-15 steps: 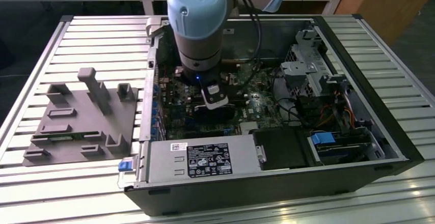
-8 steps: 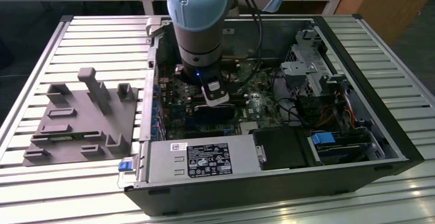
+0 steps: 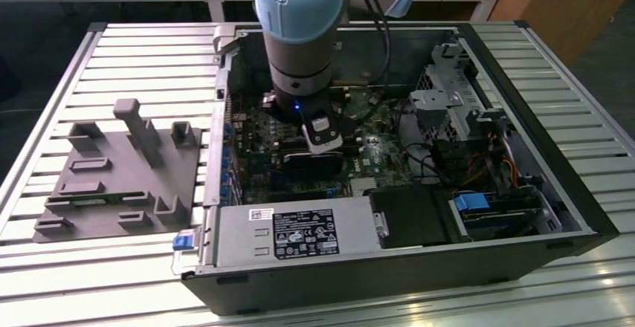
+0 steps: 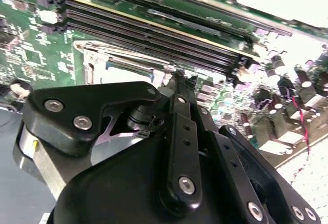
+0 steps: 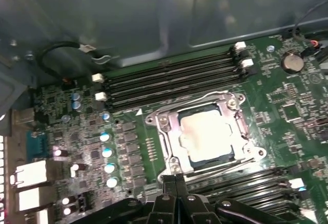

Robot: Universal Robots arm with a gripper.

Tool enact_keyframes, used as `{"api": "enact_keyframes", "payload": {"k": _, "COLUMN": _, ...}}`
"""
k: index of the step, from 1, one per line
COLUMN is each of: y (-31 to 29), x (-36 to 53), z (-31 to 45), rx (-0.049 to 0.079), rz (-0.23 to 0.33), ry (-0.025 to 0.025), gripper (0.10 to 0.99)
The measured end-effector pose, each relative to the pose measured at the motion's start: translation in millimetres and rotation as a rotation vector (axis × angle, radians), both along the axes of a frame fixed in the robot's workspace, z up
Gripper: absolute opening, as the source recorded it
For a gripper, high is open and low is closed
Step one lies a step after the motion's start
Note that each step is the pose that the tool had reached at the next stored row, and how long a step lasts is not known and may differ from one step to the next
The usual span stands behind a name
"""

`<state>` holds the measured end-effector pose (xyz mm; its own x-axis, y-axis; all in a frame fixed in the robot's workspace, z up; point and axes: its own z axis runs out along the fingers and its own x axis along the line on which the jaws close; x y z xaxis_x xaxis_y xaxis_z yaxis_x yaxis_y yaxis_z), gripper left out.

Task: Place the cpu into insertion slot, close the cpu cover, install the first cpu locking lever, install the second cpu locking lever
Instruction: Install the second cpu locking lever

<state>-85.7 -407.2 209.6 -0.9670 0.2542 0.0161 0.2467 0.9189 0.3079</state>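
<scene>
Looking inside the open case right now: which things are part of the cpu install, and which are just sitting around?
Part of the job:
- cpu, seated in the socket
- cpu cover, closed down around it
- gripper, at the socket's edge

Just lying about:
- memory slots
- power supply
- grey fixture block outside the case
- drive cage

The end effector (image 4: pixel 177 78) hides most of the cpu cover (image 4: pixel 110 62) in the second wrist view.
</scene>
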Motion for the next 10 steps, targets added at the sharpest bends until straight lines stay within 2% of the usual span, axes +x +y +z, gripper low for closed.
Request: {"api": "enact_keyframes", "payload": {"k": 10, "y": 0.0, "x": 20.8, "z": 0.0, "rx": 0.0, "rz": -0.007, "ry": 0.0016, "gripper": 0.102}}
